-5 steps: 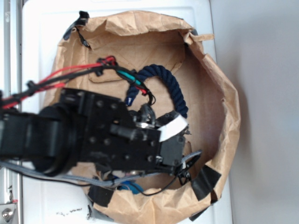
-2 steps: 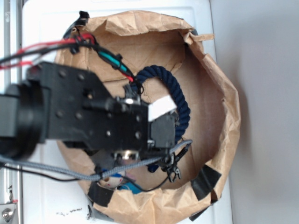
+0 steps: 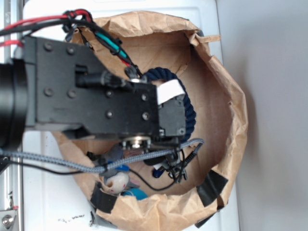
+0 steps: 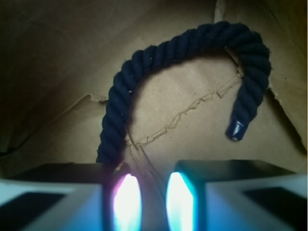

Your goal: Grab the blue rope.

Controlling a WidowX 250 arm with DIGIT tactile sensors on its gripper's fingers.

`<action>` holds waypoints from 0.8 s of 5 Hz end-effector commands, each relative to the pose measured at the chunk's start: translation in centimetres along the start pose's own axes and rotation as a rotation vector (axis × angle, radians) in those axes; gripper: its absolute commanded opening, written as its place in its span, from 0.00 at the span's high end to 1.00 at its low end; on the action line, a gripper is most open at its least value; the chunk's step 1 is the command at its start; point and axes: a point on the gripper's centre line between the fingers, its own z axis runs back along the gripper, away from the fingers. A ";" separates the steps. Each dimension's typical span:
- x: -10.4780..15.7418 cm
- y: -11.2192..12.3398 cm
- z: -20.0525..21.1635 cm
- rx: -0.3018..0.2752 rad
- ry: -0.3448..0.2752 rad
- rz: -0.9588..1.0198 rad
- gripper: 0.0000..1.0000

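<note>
Inside paper bag (image 3: 226,96): rope (image 4: 159,53), navy, twisted, hook-curved, flat on bag floor, taped tip (image 4: 237,129) at one end. Gripper (image 4: 148,199) just beside rope's other end, fingers narrowly parted, nothing between them. Plush toy (image 3: 115,180) near bag's lower wall, apart from rope.

A boxy black arm (image 3: 91,96) studded with round screws, trailing red, teal and grey braided cables (image 3: 57,163).

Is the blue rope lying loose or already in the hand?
Loose. The thick navy twisted rope lies curved on brown paper; nothing sits between the hand's fingers.
</note>
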 end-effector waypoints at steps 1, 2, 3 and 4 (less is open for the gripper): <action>1.8 -0.4 -1.2 0.006 -0.039 0.045 0.00; 3.4 -3.0 -3.5 0.023 -0.032 0.039 0.00; 3.9 -4.9 -4.3 0.009 -0.036 0.049 0.00; 3.9 -4.9 -4.3 0.009 -0.036 0.049 0.00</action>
